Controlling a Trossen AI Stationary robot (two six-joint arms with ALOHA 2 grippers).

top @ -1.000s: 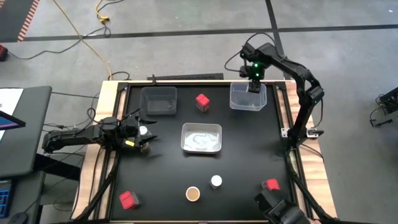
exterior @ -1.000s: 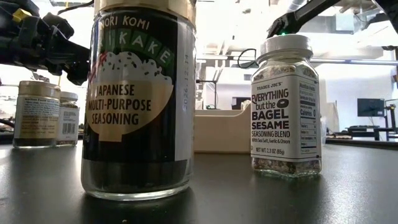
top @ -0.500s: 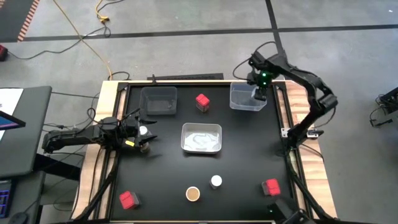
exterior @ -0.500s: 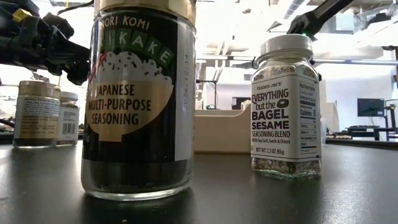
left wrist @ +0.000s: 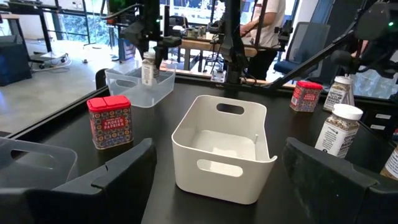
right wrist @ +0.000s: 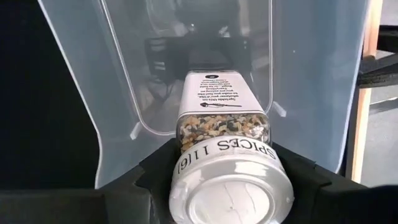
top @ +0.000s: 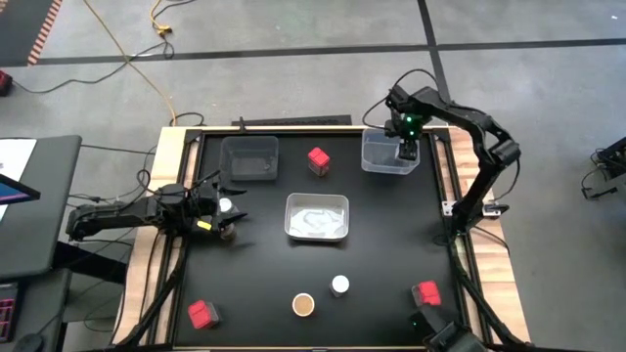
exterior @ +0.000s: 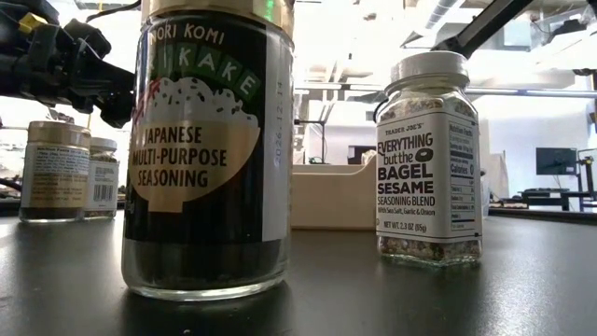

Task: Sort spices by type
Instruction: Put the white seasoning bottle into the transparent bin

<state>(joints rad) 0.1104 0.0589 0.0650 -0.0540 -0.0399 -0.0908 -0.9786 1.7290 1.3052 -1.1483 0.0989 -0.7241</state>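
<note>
Grips a white-lidded jar point(right wrist: 224, 124) in the right claw point(top: 407, 147), pinched shut on both sides just under the lid, lid toward the wrist and base pointing down into the clear tray point(top: 377, 161) at the worktop's far right corner. Hangs above the tray floor, not yet set down.

Could topple or bounce if let go from here, given the tall, narrow body and a hard plastic floor. Could also nudge the light tray along the worktop by brushing a wall on the way down or out. Might drag the jar back up if opened too little before lifting.

Leaves a red block point(top: 318, 159) just beside the tray and the white basket point(top: 290, 217) mid-worktop, both clear of this move.

Rests the left claw point(top: 230, 217) wide open and empty at the left edge, well apart.
</note>
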